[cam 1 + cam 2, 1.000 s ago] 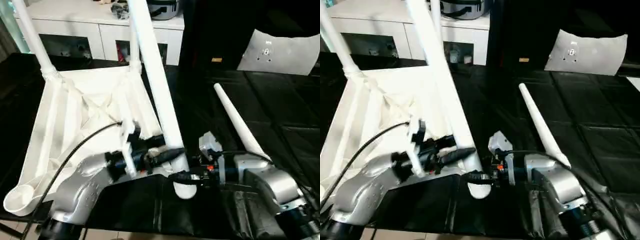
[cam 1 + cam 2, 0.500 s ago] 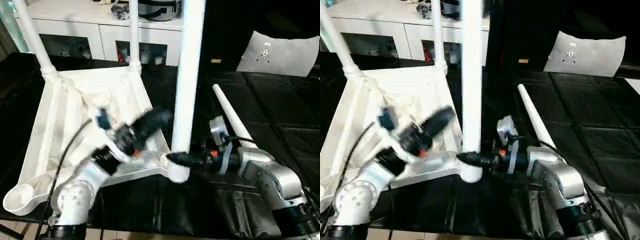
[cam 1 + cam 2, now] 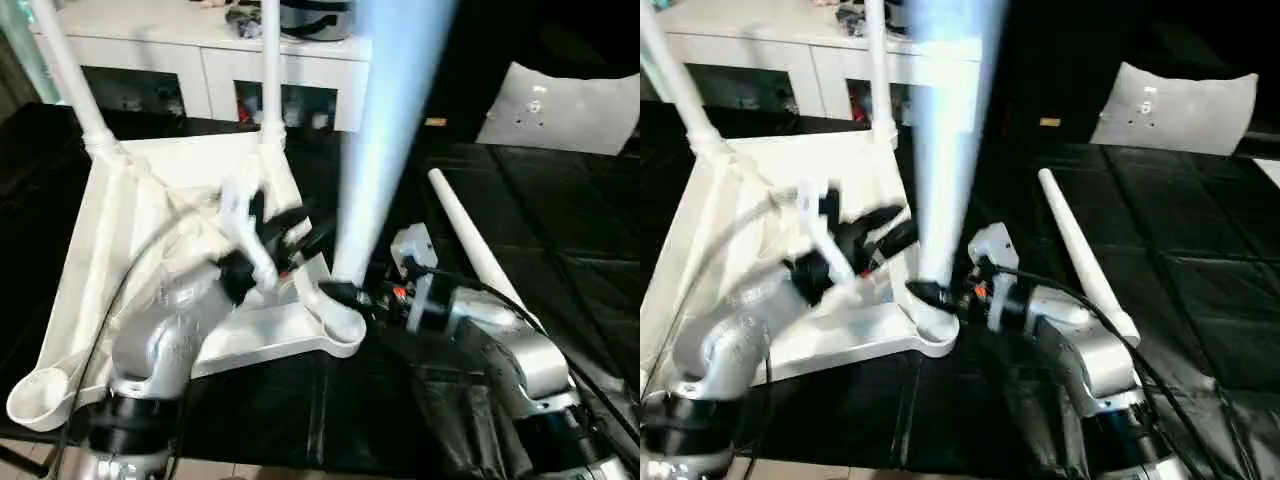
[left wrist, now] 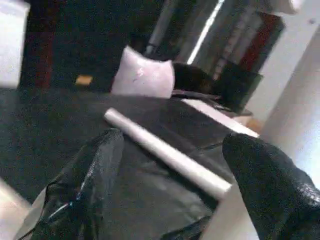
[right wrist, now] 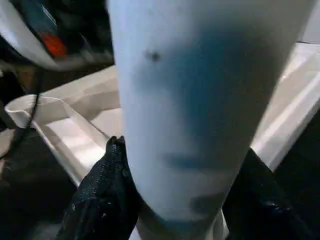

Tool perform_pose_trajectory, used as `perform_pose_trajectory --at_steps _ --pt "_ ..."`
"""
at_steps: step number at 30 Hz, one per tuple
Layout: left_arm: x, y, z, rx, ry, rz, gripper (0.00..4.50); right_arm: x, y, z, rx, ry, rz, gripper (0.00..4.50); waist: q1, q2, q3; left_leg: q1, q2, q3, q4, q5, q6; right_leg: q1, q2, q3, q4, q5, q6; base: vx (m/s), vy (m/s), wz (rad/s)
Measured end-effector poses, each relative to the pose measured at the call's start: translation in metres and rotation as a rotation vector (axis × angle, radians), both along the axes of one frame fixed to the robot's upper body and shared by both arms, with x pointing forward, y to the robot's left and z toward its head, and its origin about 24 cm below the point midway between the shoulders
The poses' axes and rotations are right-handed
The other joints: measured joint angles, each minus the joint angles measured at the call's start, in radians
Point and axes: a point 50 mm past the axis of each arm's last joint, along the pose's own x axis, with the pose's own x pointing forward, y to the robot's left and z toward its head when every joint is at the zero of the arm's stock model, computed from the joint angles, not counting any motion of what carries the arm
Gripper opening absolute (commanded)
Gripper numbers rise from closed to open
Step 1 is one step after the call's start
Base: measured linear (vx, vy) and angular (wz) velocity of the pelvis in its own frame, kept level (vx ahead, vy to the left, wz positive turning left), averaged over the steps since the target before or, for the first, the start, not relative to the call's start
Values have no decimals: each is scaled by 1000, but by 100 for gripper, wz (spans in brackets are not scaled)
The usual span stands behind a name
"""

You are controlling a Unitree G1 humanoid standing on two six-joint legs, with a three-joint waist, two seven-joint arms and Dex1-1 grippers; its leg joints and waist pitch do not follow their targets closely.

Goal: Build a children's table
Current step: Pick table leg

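The white table top (image 3: 130,230) lies underside up on the black surface, with two legs (image 3: 75,85) (image 3: 270,75) standing in its far corners. My right gripper (image 3: 338,292) is shut on a third leg (image 3: 375,170) near its thick end. That leg is held nearly upright just above the near-right corner socket (image 3: 340,325), and black fingers (image 5: 102,200) flank it in the right wrist view. My left gripper (image 3: 300,230) hovers open over the ribs just left of that leg, holding nothing. A fourth leg (image 3: 470,250) lies loose on the right, also seen between the left fingers (image 4: 95,170).
A white cabinet (image 3: 200,60) with a dark pot (image 3: 315,20) on it stands behind the table top. A pale grey sheet (image 3: 560,105) lies at the back right. The near-left corner socket (image 3: 40,395) sits at the front edge with nothing in it.
The held leg swung from leaning left to nearly upright, and its base moved to just above the near-right socket. My left gripper came off the leg and now hovers open beside it.
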Motion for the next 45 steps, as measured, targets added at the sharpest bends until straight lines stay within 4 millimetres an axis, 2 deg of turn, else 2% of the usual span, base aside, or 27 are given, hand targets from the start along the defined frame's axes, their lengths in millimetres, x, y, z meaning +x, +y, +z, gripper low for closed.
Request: perform_pose_trajectory --at_steps 11,17,21,24,26,27,29,32,35,45 --pt "-1 -4 -1 116 -47 1 395 1 1 -6 -43 11 -47 191 -2 0 0 2 0 0 0 1 -1 1 0 0 1 0 0 0 0 0" --pt "0 6 -2 178 -66 9 395 8 -6 -7 -41 -2 -169 191 -1 2 0 2 0 0 0 0 -1 2 0 0 0 0 0 0 0 0" --pt "-2 28 -15 283 -38 26 395 15 -19 2 -8 -82 -262 191 -3 2 1 2 0 0 0 0 -1 1 0 0 1 0 0 0 0 0" --pt "-7 33 -23 403 -58 -51 395 16 -20 1 -37 -14 -266 191 -3 2 0 3 0 0 -1 1 -1 1 0 0 1 0 0 0 0 0" --pt "-13 38 -35 488 -37 -112 395 15 -24 -2 -69 26 -267 191 -4 4 1 4 0 0 -1 1 -1 2 0 1 1 0 0 0 0 0" --pt "-16 38 -43 506 -10 -139 360 14 -27 -4 -82 41 -272 191 -4 4 1 3 0 0 -1 1 -1 1 0 1 1 0 0 0 0 0" --pt "-21 36 -52 535 16 -209 333 13 -24 -5 -84 39 -261 191 -2 4 1 3 0 1 -1 1 -1 1 0 1 1 0 0 0 0 0" --pt "-25 37 -56 563 13 -268 335 11 -22 -7 -76 31 -256 191 -2 4 1 4 0 1 -1 1 -1 1 0 1 1 0 0 0 0 0" --pt "-34 47 -68 655 50 -319 335 7 -23 -7 -67 13 -259 191 -5 5 1 4 0 1 -1 1 -1 1 0 1 1 0 0 0 0 0" --pt "-44 52 -87 747 101 -322 335 -3 -21 -8 -55 10 -251 191 -7 8 1 5 0 0 -1 1 -1 2 0 1 1 1 0 0 0 0"
